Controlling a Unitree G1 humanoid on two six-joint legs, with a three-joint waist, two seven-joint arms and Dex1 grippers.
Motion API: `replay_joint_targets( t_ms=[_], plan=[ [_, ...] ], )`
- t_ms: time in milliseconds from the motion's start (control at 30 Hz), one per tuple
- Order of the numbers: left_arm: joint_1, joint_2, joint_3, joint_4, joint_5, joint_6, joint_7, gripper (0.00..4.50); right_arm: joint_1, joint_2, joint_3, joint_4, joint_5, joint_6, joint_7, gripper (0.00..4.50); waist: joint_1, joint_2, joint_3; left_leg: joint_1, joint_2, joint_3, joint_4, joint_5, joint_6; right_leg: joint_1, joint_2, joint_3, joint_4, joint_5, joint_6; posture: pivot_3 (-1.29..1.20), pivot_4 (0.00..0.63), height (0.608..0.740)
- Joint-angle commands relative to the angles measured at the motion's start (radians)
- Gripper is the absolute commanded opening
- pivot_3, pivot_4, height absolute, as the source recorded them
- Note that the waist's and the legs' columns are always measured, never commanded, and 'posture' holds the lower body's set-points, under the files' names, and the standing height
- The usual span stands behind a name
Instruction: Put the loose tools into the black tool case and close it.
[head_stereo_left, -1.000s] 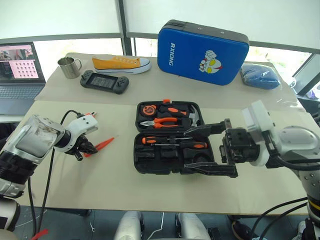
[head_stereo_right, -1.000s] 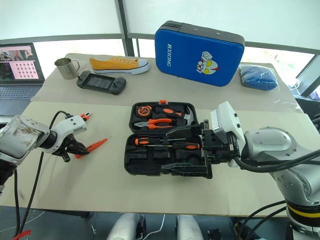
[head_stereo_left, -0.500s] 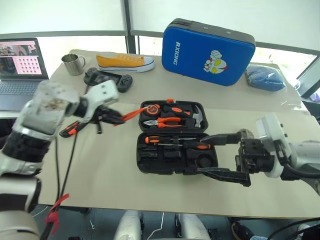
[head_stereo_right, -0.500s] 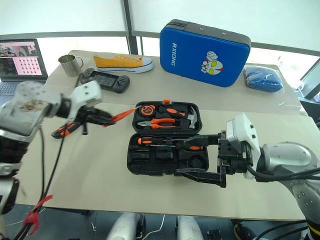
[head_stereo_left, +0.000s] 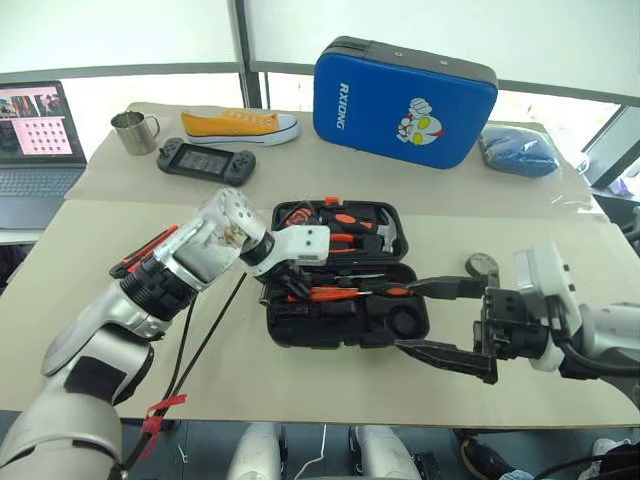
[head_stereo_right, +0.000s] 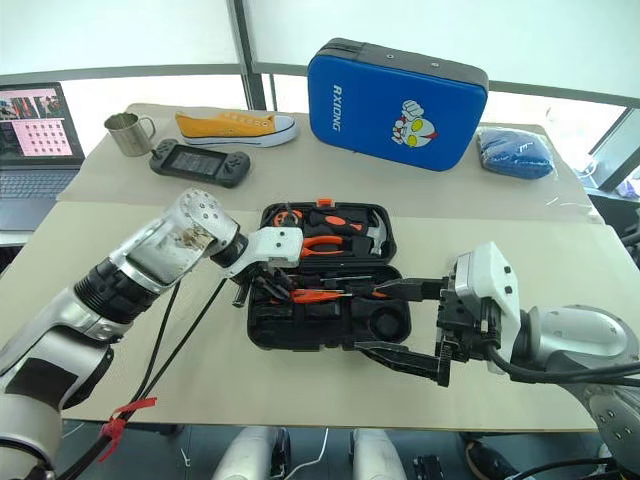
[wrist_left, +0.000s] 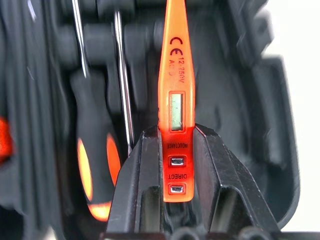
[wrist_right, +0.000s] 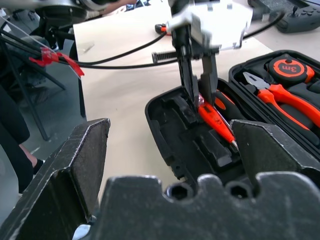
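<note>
The black tool case (head_stereo_left: 300, 335) lies open mid-table. My left gripper (head_stereo_left: 290, 282) is shut on the slim all-orange screwdriver (head_stereo_left: 335, 294), holding it low over the case's near half; the left wrist view shows that screwdriver (wrist_left: 176, 100) pinched between both fingers above the moulded slots. A black-and-orange-handled screwdriver (head_stereo_left: 392, 290) lies in the case beside it. My right gripper (head_stereo_left: 405, 316) stands open at the case's near right corner, holding nothing. An orange-and-black utility knife (head_stereo_left: 143, 251) lies on the table to the left. A small dark tape roll (head_stereo_left: 482, 266) sits right of the case.
Orange-handled pliers (head_stereo_left: 345, 238), a hammer and a tape measure fill the case's far half. Behind stand a blue cartoon-printed case (head_stereo_left: 405, 90), a yellow shoe (head_stereo_left: 240, 125), a game controller (head_stereo_left: 205, 160), a metal mug (head_stereo_left: 133, 132), a laptop (head_stereo_left: 35, 140) and a blue cloth (head_stereo_left: 520, 150).
My left arm has swung right from the table's left side to over the case, carrying the orange screwdriver and rolling its wrist. The right gripper drew back slightly to the right, still open.
</note>
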Motion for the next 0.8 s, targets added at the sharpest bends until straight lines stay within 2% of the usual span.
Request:
replay_joint_targets(
  t_ms=[33,533,600,633,800],
  plan=[
    [-0.03,0.006,-0.018,-0.025,0.025,0.01,-0.038,0.41,0.013,0.002,-0.038,-0.036,0.026,-0.027,-0.025,4.5,0.001,0.0,0.0,0.0,0.0,0.0,0.0,0.0,0.0,0.0,0.0,0.0,0.0,0.0,0.0,0.0,0.15,0.74],
    [0.012,0.025,-0.057,-0.053,0.105,0.06,-0.053,0.41,0.007,0.002,-0.008,-0.028,0.017,-0.054,-0.052,4.5,-0.002,0.0,0.0,0.001,0.0,-0.001,0.0,0.0,0.0,0.001,0.0,0.0,0.001,0.0,0.0,0.0,0.15,0.74],
    [0.017,0.027,-0.066,-0.042,0.125,0.039,-0.044,1.43,0.002,0.004,-0.001,-0.027,0.016,-0.056,-0.052,4.5,-0.002,0.0,0.0,0.001,0.0,-0.001,0.0,0.0,0.0,0.001,0.0,0.0,0.001,0.0,0.0,0.0,0.15,0.74],
    [0.018,0.028,-0.068,-0.038,0.131,0.032,-0.042,1.64,0.001,0.004,0.001,-0.027,0.016,-0.056,-0.051,4.5,-0.002,0.0,0.0,0.001,0.0,-0.001,0.0,0.0,0.0,0.001,0.0,0.0,0.001,0.0,0.0,0.0,0.15,0.74],
    [0.004,0.035,-0.027,-0.068,0.106,0.082,-0.066,3.53,-0.004,0.006,0.009,-0.02,0.015,-0.058,-0.052,4.5,-0.002,0.001,-0.001,0.001,0.0,-0.001,0.0,0.0,0.001,0.001,0.0,0.001,0.001,0.0,0.0,0.0,0.15,0.74]
  ],
)
